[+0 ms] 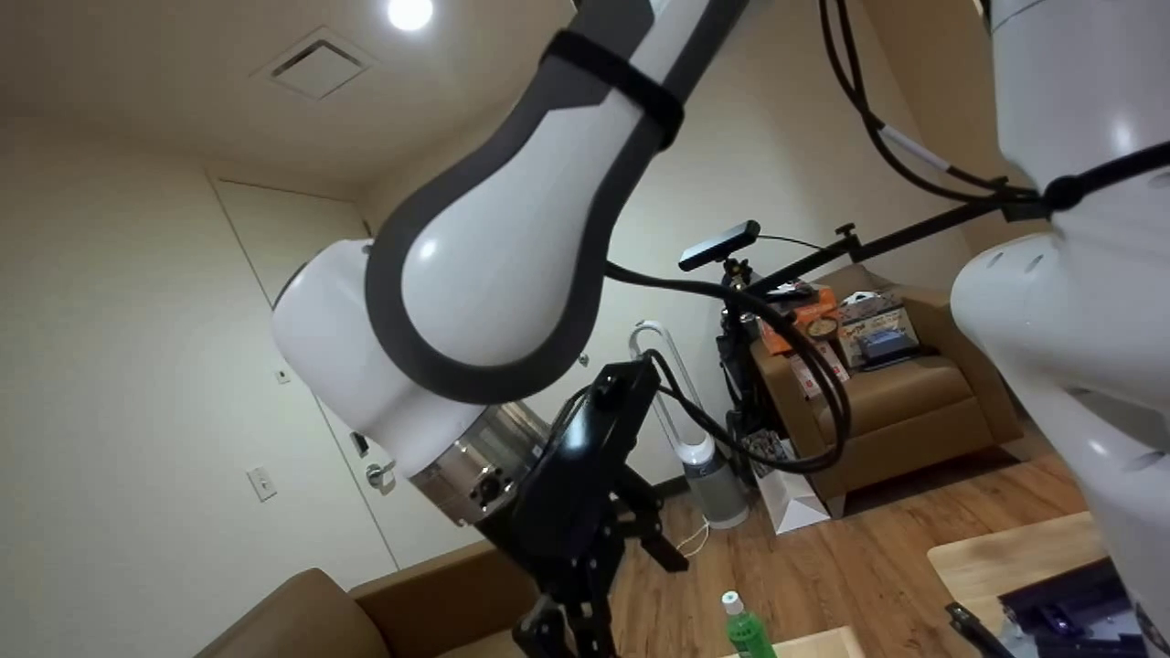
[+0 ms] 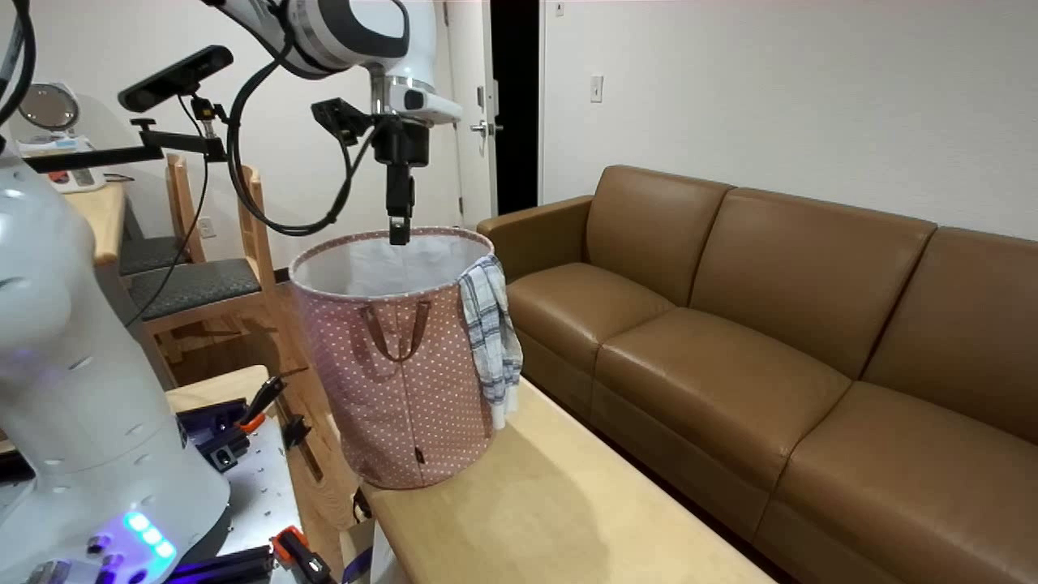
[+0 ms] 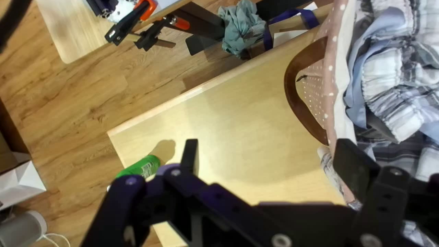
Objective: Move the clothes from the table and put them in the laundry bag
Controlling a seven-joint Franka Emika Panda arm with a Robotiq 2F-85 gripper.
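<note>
The laundry bag (image 2: 389,422), pink with white dots and brown handles, stands upright on the wooden table (image 2: 519,519). Inside it, the wrist view shows crumpled clothes (image 3: 387,75), plaid, white and light blue. A plaid cloth (image 2: 491,332) hangs over the bag's rim and down its outside. My gripper (image 3: 271,157) points downward at the bag's edge, its jaws wide apart and holding nothing. In the wrist view, one finger overlaps the rim while bare tabletop shows between the two. An exterior view has the fingertips (image 2: 399,231) against the bag's opening, slightly above the clothes, which that view hides.
A green bottle (image 3: 144,167) with a white cap stands near the table's end. Along one side of the table runs a brown sofa (image 2: 689,341). Beside the robot base lie clamps (image 3: 133,20), and a teal crumpled bag (image 3: 241,27) sits below the table edge.
</note>
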